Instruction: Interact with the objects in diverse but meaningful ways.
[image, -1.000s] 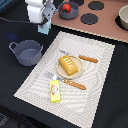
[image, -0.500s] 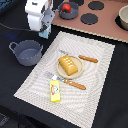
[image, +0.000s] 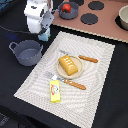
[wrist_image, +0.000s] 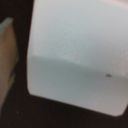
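Exterior view, L to R. Grey two-handled pot (image: 27, 52) on the black tabletop (image: 110, 100), just off the L edge of a pale woven placemat (image: 95, 85); interior in shadow, contents not legible. Above it the white Franka gripper (image: 44, 34) hangs low over the mat's far L corner; a pale blue carton (image: 45, 36) shows its lower part below the fingertips, rest hidden by the gripper body. Finger spread cannot be told: the tips are masked in this view, and contact w/ the carton is not resolvable. Wrist view is almost filled by a blurred pale, rounded-cornered face, presumably the carton (wrist_image: 75, 55), too close for detail; one finger visible at the L edge. Mid-mat: yellow butter block (image: 55, 90) lying flat near the front edge, label print illegible; a wooden-handled utensil (image: 70, 83) just beside it, metal end faint. Orange-yellow bread loaf (image: 69, 65) sits on a round tan plate (image: 61, 73); second wooden handle (image: 88, 59) just R of the plate. Far side: toy stove board (image: 107, 27) w/ dark burners; dark bowl (image: 70, 11) holding a small red ball (image: 65, 7); a pot (image: 123, 17) cut off at the R edge. Room beyond: dark, unreadable.
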